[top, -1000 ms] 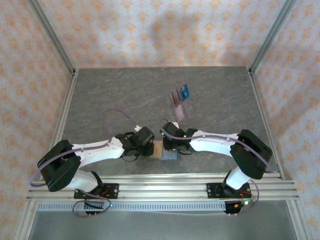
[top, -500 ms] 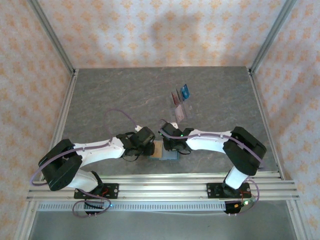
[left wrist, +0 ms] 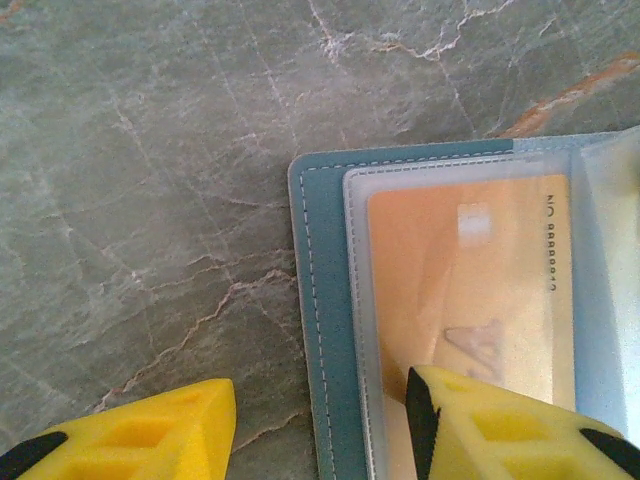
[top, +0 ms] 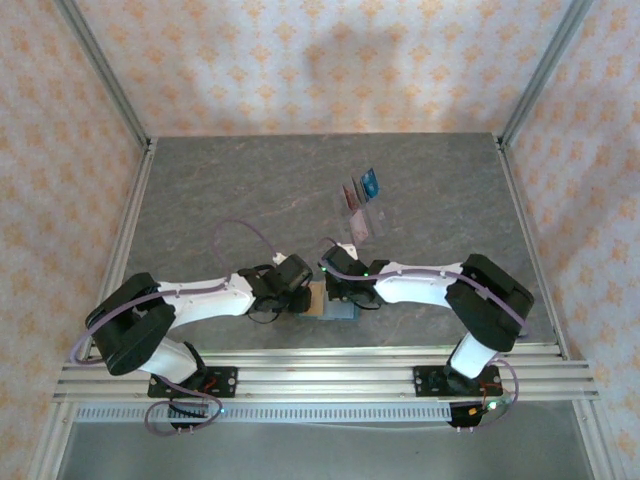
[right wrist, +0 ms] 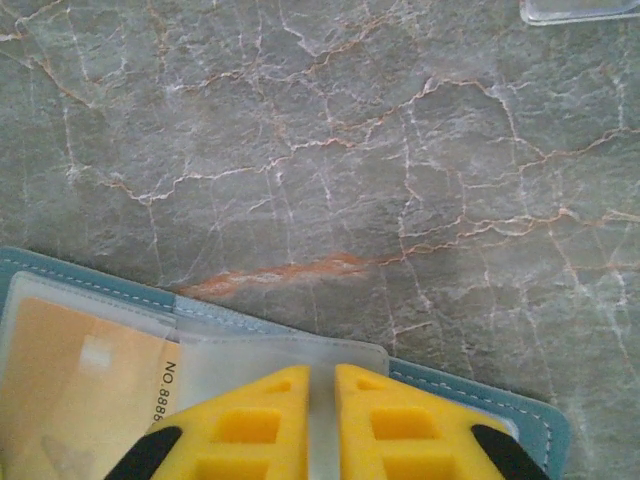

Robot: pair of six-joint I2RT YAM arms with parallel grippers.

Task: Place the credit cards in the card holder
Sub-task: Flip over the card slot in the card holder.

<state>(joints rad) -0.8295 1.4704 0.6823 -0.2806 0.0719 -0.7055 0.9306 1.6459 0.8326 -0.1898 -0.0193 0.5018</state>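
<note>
So far one orange card (left wrist: 470,290) sits in the open card holder (top: 330,304) at the table's near edge, left gripper (left wrist: 315,400) spread over it, right gripper (right wrist: 322,385) with fingers together atop its clear sleeve (right wrist: 270,350), while the other credit cards (top: 362,188) lie well beyond.

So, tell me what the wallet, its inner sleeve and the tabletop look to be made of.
The teal fold-over wallet: matte leather or faux leather, judging by its stitched edge. The clear inner sleeve: soft glossy plastic; the orange card shows through. The grey veined tabletop: marble-look, possibly printed laminate.
</note>
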